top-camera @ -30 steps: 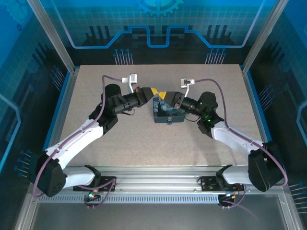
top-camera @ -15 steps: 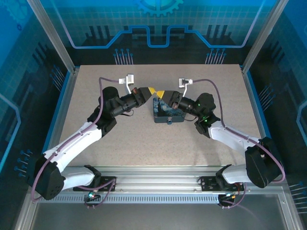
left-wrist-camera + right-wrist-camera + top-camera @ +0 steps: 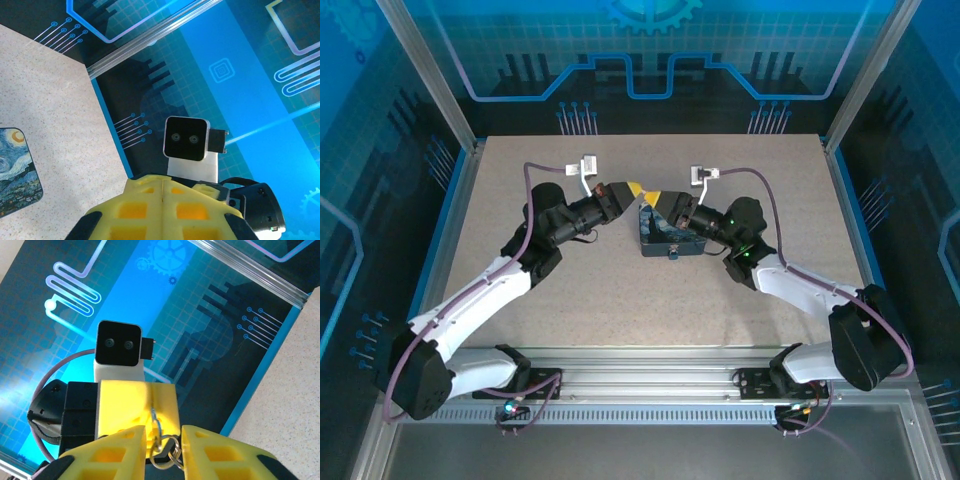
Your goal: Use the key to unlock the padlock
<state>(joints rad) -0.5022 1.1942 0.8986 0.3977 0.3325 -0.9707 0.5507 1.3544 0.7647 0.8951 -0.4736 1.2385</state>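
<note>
Key [image 3: 159, 457] looks tiny, light and slippy. It hangs by a chain [image 3: 155, 425] from the shut left gripper [image 3: 151, 404]; the right gripper [image 3: 163, 436], fingers apart, should pinch its flat head.

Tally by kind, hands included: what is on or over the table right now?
Yellow-fingered robot hands: 2 (left hand, right hand)
Dark blue swirl-painted rectangular tin box: 1
Thin silver metal chain with key ring: 1
Total: 4

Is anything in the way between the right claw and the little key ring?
Nothing visible. The key ring hangs on a chain from the left claw, between the right claw's open fingers.
</note>
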